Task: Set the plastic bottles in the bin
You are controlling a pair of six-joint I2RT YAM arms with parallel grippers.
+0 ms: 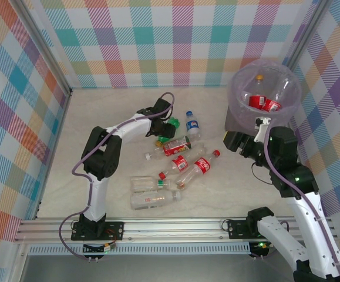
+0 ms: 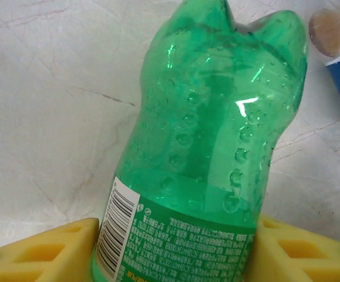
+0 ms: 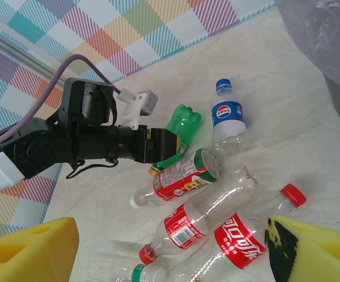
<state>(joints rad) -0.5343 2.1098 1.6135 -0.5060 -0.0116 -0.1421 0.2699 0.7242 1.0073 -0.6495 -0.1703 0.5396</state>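
From above, the bin point(image 1: 235, 120) stands at the table's point(image 1: 99, 117) far right corner. It is a round grey bucket with a filmy lilac bag puffed over its rim, and two red-labelled bottles point(image 1: 264, 103) lie inside it. Near the middle of the pale, marble-veined table the left gripper point(image 1: 167, 122) meets the green bottle point(image 1: 174, 124). The blue-labelled bottle point(image 1: 192, 124) lies just beside it. Toward the near edge is a loose heap: red-capped cola bottles point(image 1: 202, 165) and two clear, pale-labelled bottles point(image 1: 152, 201) lying on their sides. The right gripper point(image 1: 234, 142) hangs just in front of the bin.

At the left wrist, the yellow foam fingers point(image 2: 46, 249) — blocky, with square hollows — are clamped on either side of the green bottle's labelled waist. Its glossy, dimpled body ends in a lobed base. A corner of blue label shows at the right edge.

At the right wrist, that gripper's own foam fingers point(image 3: 29, 252) stand wide apart, gripping nothing. Below them the ribbed, transparent cola bottles lie on the table. Beyond, the black left gripper is shut on the green bottle, with the crinkled lilac bag point(image 3: 322, 35) at the upper right.
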